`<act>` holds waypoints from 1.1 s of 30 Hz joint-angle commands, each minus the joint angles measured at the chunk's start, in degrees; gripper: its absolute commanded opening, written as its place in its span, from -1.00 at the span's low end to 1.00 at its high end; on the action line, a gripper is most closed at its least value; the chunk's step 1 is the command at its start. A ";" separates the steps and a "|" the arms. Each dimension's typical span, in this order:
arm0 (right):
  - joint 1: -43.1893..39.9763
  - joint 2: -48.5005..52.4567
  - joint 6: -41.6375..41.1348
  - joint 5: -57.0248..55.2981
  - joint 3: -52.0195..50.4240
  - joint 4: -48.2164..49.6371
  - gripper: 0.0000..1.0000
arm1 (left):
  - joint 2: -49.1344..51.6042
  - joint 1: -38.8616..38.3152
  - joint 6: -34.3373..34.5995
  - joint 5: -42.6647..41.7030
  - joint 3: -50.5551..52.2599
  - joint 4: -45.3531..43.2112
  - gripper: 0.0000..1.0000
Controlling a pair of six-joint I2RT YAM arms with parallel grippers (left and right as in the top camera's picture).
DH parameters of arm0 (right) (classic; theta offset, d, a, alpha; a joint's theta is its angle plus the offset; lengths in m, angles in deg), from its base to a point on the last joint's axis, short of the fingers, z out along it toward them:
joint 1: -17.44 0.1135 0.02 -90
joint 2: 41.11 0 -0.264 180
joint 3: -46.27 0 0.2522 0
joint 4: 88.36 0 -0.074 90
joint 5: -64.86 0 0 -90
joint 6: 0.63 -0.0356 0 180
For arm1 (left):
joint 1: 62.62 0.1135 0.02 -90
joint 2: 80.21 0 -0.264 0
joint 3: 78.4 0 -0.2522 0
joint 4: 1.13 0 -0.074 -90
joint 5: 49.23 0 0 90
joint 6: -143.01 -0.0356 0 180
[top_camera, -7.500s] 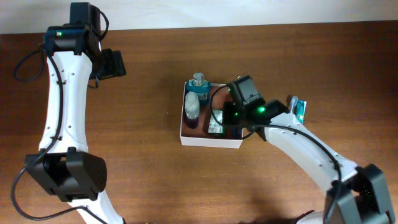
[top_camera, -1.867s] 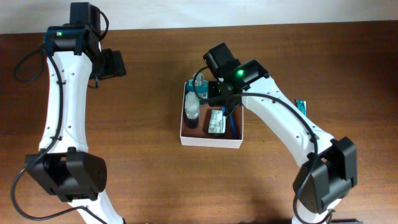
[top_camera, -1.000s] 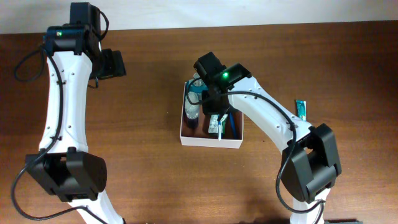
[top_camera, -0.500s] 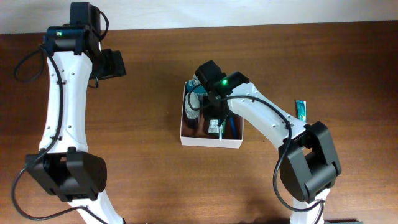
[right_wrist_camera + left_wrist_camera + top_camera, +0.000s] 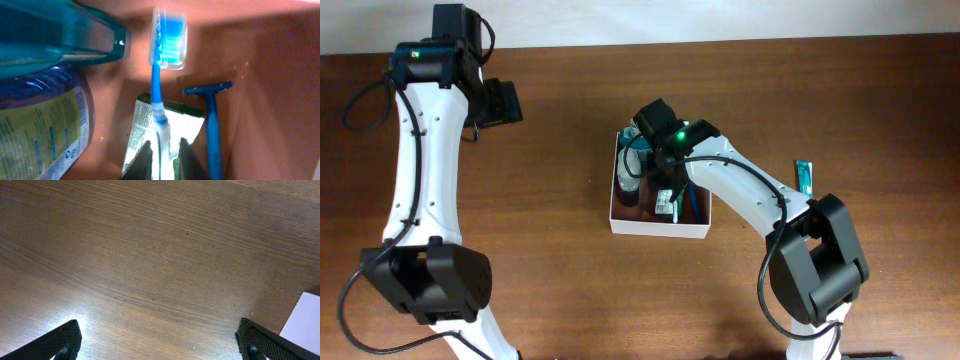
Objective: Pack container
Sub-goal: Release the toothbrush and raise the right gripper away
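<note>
The container [image 5: 658, 229] is a square white-walled box with a reddish-brown inside [image 5: 272, 75], at the table's middle. My right gripper [image 5: 666, 186] reaches into it and is shut on a blue toothbrush [image 5: 167, 42] with a clear head cap [image 5: 169, 30]. In the box lie a teal bottle [image 5: 60, 30], a purple bottle with a yellow label [image 5: 45, 120], a green-and-white packet [image 5: 142, 122] and a blue razor [image 5: 212, 125]. My left gripper [image 5: 505, 102] is open and empty over bare wood far to the left, as the left wrist view [image 5: 160, 345] shows.
A small teal packet [image 5: 805, 177] lies on the wooden table to the right of the container. A white corner [image 5: 305, 322] shows at the right edge of the left wrist view.
My right gripper has moved from the box's right side to over its middle, then shifted slightly lower into the box with the toothbrush. The left arm has not moved.
</note>
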 commanded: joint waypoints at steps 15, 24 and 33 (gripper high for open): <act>0.09 -7.10 3.96 -1.33 -0.42 -1.97 -0.34 | -1.55 -0.11 -0.26 0.42 -0.79 0.02 0.99; -7.04 -15.89 5.07 -3.08 -0.42 -8.55 -0.31 | -1.55 -0.11 -0.26 0.42 -0.79 0.02 0.99; -21.99 -16.46 8.31 -7.32 -0.57 -17.00 -0.31 | -1.55 -0.11 -0.26 0.42 -0.79 0.02 0.99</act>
